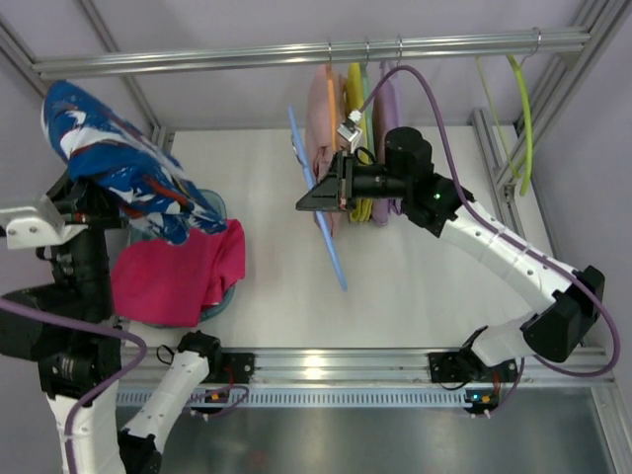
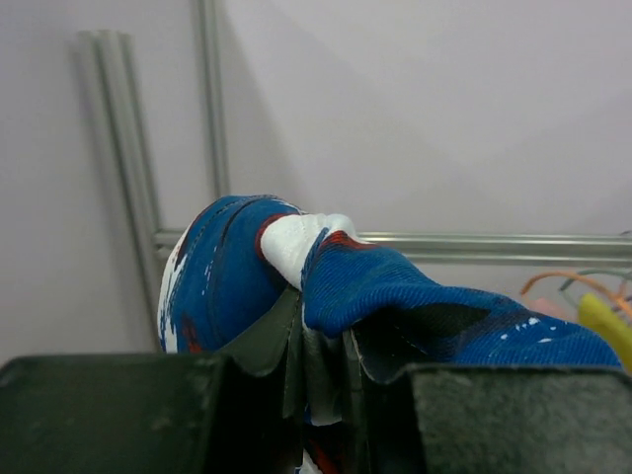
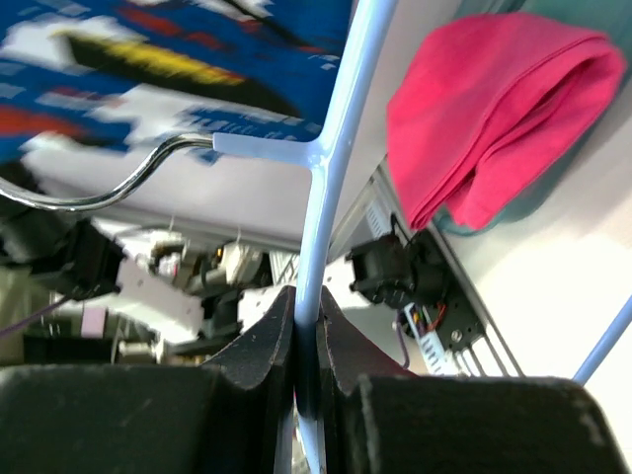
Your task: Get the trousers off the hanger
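The trousers (image 1: pixel 118 163), dark blue cloth with white and red print, hang bunched from my left gripper (image 1: pixel 69 197) at the left, clear of the hanger. In the left wrist view the jaws of the left gripper (image 2: pixel 321 341) are shut on a fold of the trousers (image 2: pixel 395 286). The light-blue hanger (image 1: pixel 318 202) is bare and held slanted over the table's middle by my right gripper (image 1: pixel 314 200). In the right wrist view the right gripper (image 3: pixel 306 331) is shut on the hanger's bar (image 3: pixel 336 148); its metal hook (image 3: pixel 89 193) curves left.
A magenta-pink garment (image 1: pixel 178 272) lies on a teal bowl (image 1: pixel 212 205) below the trousers. Pink, yellow and lilac garments (image 1: pixel 357 128) hang from the rail (image 1: pixel 296 54) behind the right gripper. A yellow-green hanger (image 1: pixel 523 109) hangs at the right.
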